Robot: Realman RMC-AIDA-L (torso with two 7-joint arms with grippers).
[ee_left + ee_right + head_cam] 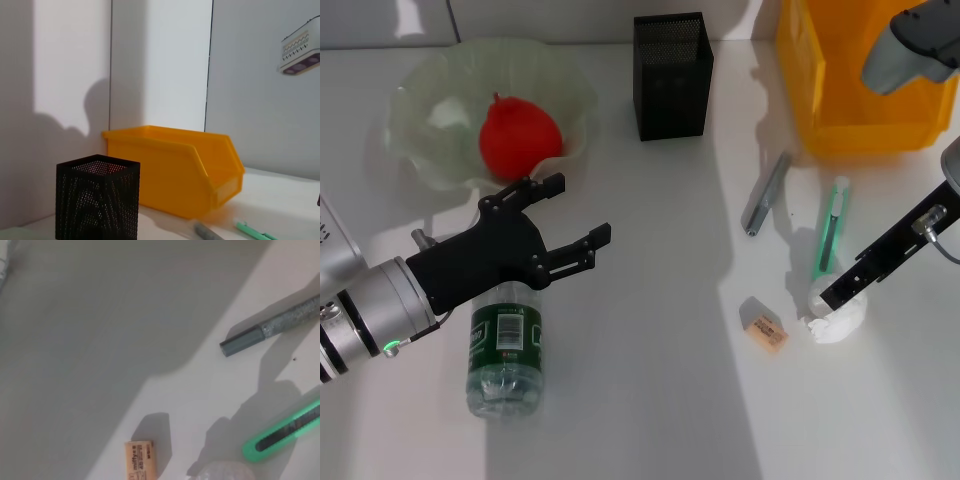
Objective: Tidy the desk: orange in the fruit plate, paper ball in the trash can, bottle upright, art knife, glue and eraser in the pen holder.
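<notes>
Paper ball (840,322) lies under the right gripper (832,297), whose grip I cannot tell. One bottle (505,350) lies beneath the wide-open left gripper (570,222); one eraser (764,329) sits nearby.

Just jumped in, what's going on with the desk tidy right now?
The orange already sits in the fruit plate. The left gripper, open, hovers over the bottle, which lies on its side. The right gripper is down at the paper ball. The art knife, glue and eraser lie on the desk, outside the pen holder. The trash can stands at the back.
</notes>
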